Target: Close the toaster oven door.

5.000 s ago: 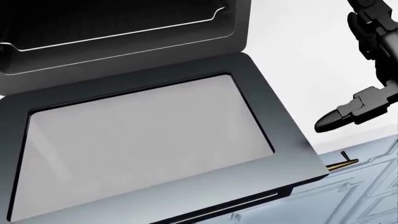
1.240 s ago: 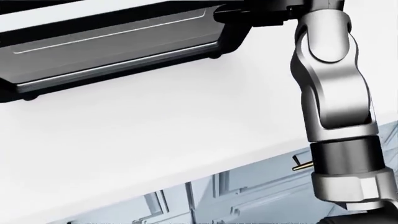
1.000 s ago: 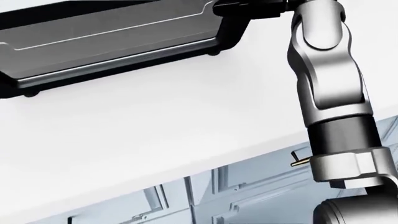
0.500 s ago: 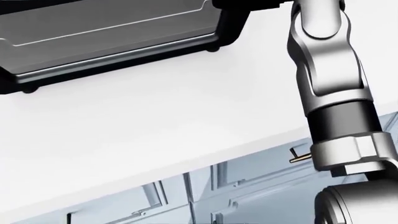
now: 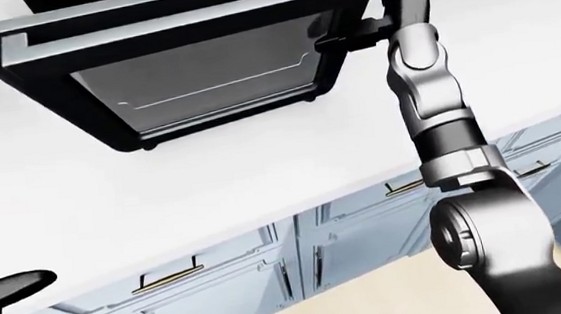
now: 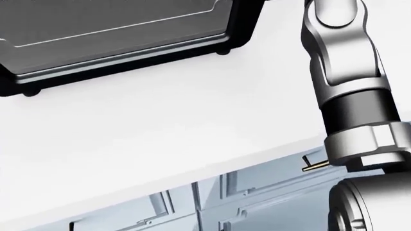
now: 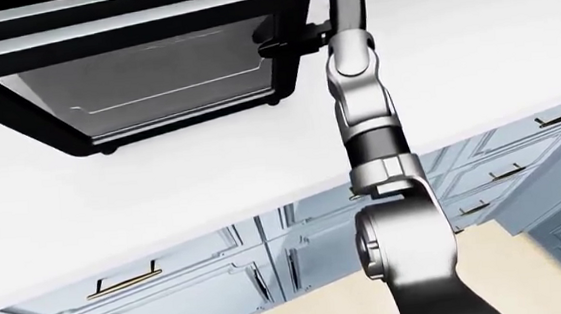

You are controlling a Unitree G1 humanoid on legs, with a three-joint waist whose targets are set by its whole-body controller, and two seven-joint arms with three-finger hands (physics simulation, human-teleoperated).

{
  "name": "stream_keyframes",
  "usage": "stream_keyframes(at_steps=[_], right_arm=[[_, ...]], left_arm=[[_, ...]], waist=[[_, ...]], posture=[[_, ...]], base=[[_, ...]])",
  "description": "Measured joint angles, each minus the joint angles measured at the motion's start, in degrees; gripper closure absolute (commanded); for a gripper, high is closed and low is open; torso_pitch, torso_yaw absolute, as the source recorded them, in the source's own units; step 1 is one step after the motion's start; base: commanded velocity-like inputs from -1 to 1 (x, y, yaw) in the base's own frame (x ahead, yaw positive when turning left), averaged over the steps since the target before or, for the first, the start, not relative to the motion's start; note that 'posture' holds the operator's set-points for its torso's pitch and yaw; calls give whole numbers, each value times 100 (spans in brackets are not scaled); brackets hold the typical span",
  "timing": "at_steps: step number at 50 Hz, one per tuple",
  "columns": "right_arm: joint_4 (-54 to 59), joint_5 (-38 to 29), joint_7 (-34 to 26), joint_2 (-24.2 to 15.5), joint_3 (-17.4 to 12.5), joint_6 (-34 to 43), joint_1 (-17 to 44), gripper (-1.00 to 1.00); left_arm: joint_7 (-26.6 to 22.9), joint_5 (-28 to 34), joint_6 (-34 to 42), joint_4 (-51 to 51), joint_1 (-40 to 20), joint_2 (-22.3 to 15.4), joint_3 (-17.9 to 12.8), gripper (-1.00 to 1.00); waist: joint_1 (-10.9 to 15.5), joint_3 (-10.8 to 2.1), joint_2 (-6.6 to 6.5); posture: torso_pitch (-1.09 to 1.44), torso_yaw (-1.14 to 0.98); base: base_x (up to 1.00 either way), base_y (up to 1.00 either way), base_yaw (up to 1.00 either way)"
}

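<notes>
The right hand's black fingers [image 5: 351, 35] press against the right edge of the grey, black-framed toaster oven door [image 5: 204, 76], but whether they are spread or curled cannot be told. The single door, its long axis running left-right, lies immediately left of those fingers and is still partly open on the one black toaster oven [image 5: 150, 24], which stands on the white bench [image 5: 212, 185]. The silver right arm [image 5: 437, 99] is far nearer than the left hand [image 5: 5, 291], of which only one dark fingertip shows at the left-eye view's lower left edge, its state unreadable.
</notes>
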State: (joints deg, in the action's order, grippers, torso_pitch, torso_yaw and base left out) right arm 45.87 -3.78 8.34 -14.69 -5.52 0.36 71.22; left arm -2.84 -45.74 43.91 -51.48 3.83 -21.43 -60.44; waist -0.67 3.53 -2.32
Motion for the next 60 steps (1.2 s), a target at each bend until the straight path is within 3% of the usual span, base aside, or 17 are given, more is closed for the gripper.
stream_keyframes(at_steps=[4,10,21,25,32,40,44,49,56,60], right_arm=[[56,-6,19,-17,-17,-29,30,-100],[54,-7,40,4,1,-62,38,-100],[86,3,65,-19,-32,-101,66,-100],[95,9,56,-17,-23,-96,83,-100],[129,4,63,-14,-20,-62,117,-100],[190,-17,84,-9,-17,-55,144,-100],[180,-2,106,-9,-41,-71,109,-100],[174,3,83,-16,-26,-52,115,-100],[162,3,74,-3,-14,-33,96,-100],[178,0,83,-24,-31,-27,88,-100]], left_arm=[[-55,-313,120,-609,322,359,-68,-100],[-217,-727,-142,-764,902,431,110,-100],[-181,-1330,-1655,-734,2238,-35,1038,-100],[-164,-1488,-2015,-746,2416,-312,1184,-100],[-72,-1560,-2136,-754,2192,-781,1304,-100],[273,-1704,-1590,-792,1313,-1222,1366,-100],[372,-1646,-1455,-782,1099,-1390,1651,-100],[610,-1552,-1470,-780,895,-1640,2285,-100],[802,-1530,-1340,-780,606,-1749,2602,-100],[970,-1513,-1349,-760,400,-1971,3001,-100]], waist=[[10,-5,8],[16,-11,11],[72,-26,69],[86,-26,81],[114,-21,78],[107,-26,38],[96,-27,21],[95,-27,15],[88,-31,5],[98,-25,11]], posture=[[0,0],[0,0],[0,0],[0,0],[0,0],[0,0],[0,0],[0,0],[0,0],[0,0]], base=[[0,0,0],[0,0,0],[0,0,0],[0,0,0],[0,0,0],[0,0,0],[0,0,0],[0,0,0],[0,0,0],[0,0,0]])
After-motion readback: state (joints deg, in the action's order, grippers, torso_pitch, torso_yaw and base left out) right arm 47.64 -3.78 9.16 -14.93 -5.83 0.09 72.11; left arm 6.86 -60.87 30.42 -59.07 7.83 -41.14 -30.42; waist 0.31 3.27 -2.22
